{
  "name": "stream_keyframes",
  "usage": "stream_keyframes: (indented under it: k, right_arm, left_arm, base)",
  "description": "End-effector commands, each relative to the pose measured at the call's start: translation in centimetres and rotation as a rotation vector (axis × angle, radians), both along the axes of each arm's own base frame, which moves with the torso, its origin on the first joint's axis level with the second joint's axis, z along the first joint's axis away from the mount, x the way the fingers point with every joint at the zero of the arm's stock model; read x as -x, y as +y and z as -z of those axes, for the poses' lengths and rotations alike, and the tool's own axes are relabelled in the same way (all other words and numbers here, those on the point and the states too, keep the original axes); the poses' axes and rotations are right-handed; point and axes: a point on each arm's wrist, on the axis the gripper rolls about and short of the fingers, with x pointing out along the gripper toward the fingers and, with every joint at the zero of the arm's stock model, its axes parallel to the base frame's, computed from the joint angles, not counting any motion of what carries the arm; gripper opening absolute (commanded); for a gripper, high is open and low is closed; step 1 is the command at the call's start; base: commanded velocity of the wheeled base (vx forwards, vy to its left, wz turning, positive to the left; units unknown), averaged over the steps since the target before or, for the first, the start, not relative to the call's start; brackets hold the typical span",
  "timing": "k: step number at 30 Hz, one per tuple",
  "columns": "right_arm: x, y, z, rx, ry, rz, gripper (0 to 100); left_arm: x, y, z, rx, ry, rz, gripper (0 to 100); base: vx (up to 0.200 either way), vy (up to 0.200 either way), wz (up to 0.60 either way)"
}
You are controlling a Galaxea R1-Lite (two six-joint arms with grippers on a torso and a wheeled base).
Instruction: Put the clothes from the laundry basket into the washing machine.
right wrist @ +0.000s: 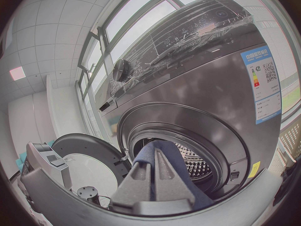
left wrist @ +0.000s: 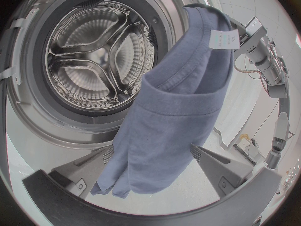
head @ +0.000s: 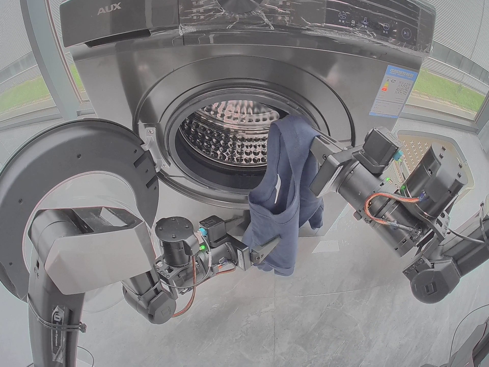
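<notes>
**A:** so where's the shirt at right now?

**B:** the navy shirt (head: 285, 189) hangs in front of the washing machine (head: 127, 77), right at the right edge of the open mouth, still outside the drum (head: 229, 128). the right pincer (head: 317, 148) is clamped on its top end

**A:** and the other arm?

**B:** the left pincer (head: 262, 251) sits lower and nearer, fingers spread wide, with the shirt's bottom end dangling between them. the door (head: 66, 154) is swung out to the left
</notes>
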Motion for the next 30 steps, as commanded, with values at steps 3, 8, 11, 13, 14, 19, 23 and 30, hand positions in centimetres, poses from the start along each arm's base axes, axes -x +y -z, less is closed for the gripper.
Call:
stream_keyframes:
  k: [3, 8, 11, 13, 14, 19, 23, 30]
  right_arm:
    - [-0.1, 0.2, 0.5, 0.010, 0.014, -0.004, 0]
    - [-0.1, 0.3, 0.6, 0.002, 0.019, -0.007, 0]
    - [0.0, 0.3, 0.6, 0.003, 0.020, -0.012, 0]
    - [0.1, 0.4, 0.6, 0.003, 0.020, -0.013, 0]
    - [0.1, 0.4, 0.6, 0.002, 0.019, -0.013, 0]
    - [0.1, 0.4, 0.7, 0.003, 0.020, -0.013, 0]
    - [0.1, 0.3, 0.8, 0.006, 0.026, -0.011, 0]
    - [-0.1, -0.1, 1.1, 0.015, 0.037, 0.002, 0]
  left_arm:
    - [-0.5, -0.7, -0.4, 0.019, -0.031, 0.009, 100]
    - [-1.2, -1.1, -0.3, 0.031, -0.049, 0.007, 100]
    - [-1.6, -1.4, -0.3, 0.039, -0.062, 0.003, 100]
    - [-1.7, -1.5, -0.4, 0.042, -0.066, 0.000, 100]
    - [-1.7, -1.5, -0.3, 0.041, -0.064, -0.003, 100]
    - [-1.9, -1.6, 0.0, 0.041, -0.064, -0.006, 0]
    - [-2.1, -1.6, -0.3, 0.046, -0.077, -0.008, 0]
    - [-1.9, -1.2, -2.4, 0.070, -0.117, -0.017, 0]
  base:
    - [0.000, 0.000, 0.00]
    - [0.000, 0.000, 0.00]
    - [0.000, 0.000, 0.00]
    - [0.000, 0.000, 0.00]
    - [0.000, 0.000, 0.00]
    - [0.000, 0.000, 0.00]
    - [0.000, 0.000, 0.00]
    - [0.000, 0.000, 0.00]
